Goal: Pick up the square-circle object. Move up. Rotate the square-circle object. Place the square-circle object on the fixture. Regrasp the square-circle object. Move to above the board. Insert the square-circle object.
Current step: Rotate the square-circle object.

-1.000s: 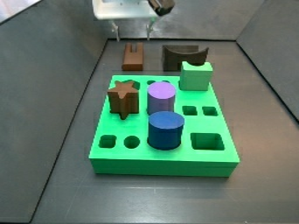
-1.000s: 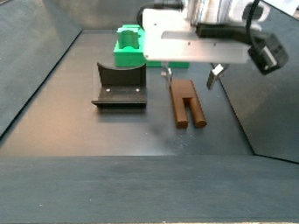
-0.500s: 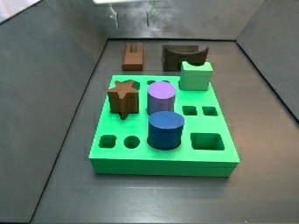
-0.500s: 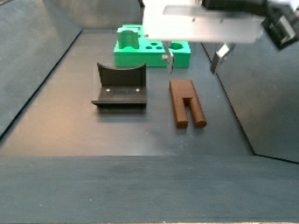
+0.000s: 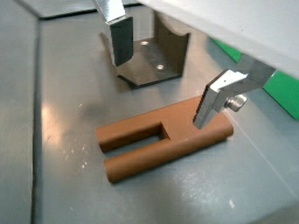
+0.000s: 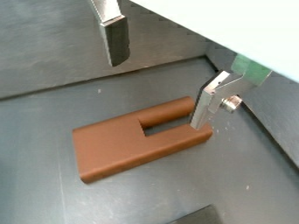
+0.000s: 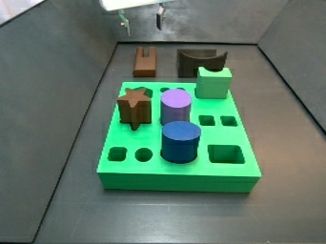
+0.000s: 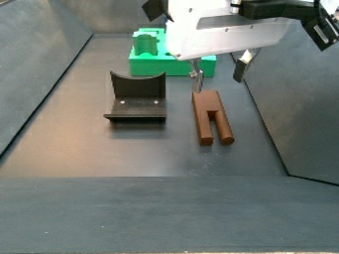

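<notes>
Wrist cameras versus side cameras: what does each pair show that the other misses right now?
Only the wrist views: the pincer's silver fingers with dark pads close up, spread apart with nothing between them.

Only the side views: the top of the bright green board with shaped holes, carrying the brown star peg, purple cylinder and blue cylinder, with the pale green notched block behind.

Both: the slim brown bar-like piece lying on the floor below the open pincer, beside the dark fixture.
</notes>
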{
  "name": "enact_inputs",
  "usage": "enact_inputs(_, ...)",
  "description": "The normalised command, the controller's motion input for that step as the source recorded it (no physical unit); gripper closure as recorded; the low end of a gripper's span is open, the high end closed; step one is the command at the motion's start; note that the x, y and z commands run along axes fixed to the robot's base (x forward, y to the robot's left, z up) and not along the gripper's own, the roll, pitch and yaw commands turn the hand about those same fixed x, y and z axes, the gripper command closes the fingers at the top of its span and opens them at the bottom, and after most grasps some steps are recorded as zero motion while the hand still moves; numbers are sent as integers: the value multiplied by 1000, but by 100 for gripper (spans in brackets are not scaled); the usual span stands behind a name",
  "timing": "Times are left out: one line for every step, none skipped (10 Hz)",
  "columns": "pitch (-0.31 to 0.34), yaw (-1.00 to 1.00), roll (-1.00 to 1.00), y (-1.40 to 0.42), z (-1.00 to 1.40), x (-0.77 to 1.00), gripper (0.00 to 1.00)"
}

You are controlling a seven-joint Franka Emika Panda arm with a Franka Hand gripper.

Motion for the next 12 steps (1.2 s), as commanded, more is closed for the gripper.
enact_inputs(-1, 1000, 0, -1, -51, 29, 0)
enact_inputs(-1, 1000, 0, -1, -46, 31, 0)
enact_inputs(-1, 1000, -1, -1, -44, 32, 0)
enact_inputs(-1, 1000, -1, -1, -43, 33, 0)
enact_inputs(-1, 1000, -1, -1, -42, 33, 0)
enact_inputs(-1, 1000, -1, -1, -41, 33, 0)
enact_inputs(-2, 1000, -1, -1, -41, 33, 0)
enact_inputs(-2, 1000, -1, -1, -40, 33, 0)
enact_inputs(-2, 1000, -1, -1, -39, 34, 0)
enact_inputs(-2, 1000, -1, -1, -38, 34, 0)
enact_inputs(-2, 1000, -1, -1, -38, 34, 0)
enact_inputs(-2, 1000, -1, -1, -38, 34, 0)
